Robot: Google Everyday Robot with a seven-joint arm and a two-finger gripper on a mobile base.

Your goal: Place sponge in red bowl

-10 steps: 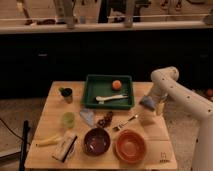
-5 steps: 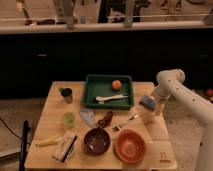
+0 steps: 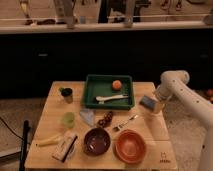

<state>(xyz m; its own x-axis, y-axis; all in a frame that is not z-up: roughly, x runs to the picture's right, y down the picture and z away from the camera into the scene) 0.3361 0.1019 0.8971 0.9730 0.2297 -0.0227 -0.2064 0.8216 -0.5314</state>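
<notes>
The gripper (image 3: 155, 104) hangs at the end of the pale arm (image 3: 172, 82), at about 3 o'clock from the middle of the worktop (image 3: 55, 112), just above its right edge. The fingers are open by the sponge (image 3: 147, 103), which sticks out from them toward 9 o'clock.

The sponge is a small flat rectangular block. Its broad face is dark blue-grey and a paler strip runs along its lower edge. It sits tilted, not flat, and rests on the wood. It is far smaller than the green tray (image 3: 92, 92), which lies just beside it at 9 o'clock.

The red bowl (image 3: 130, 146) stands upright near the front edge of the worktop, at about 7 o'clock from the sponge and well apart from it. Nothing can be made out inside it. A dark bowl (image 3: 96, 141) stands just beside it at 9 o'clock.

A fork (image 3: 125, 123) lies slanted between the sponge and the red bowl. In the tray are an orange ball (image 3: 116, 85) at about 1 o'clock and a white utensil (image 3: 111, 98) along the near side.

At 6 o'clock from the tray lie a pale blue triangular piece (image 3: 87, 117) and a dark bunch of grapes (image 3: 105, 119). Further toward 9 o'clock stand a green cup (image 3: 68, 119) and a dark pot (image 3: 66, 94). At 8 o'clock of the worktop lie a banana (image 3: 49, 142) and a packet (image 3: 65, 146).
</notes>
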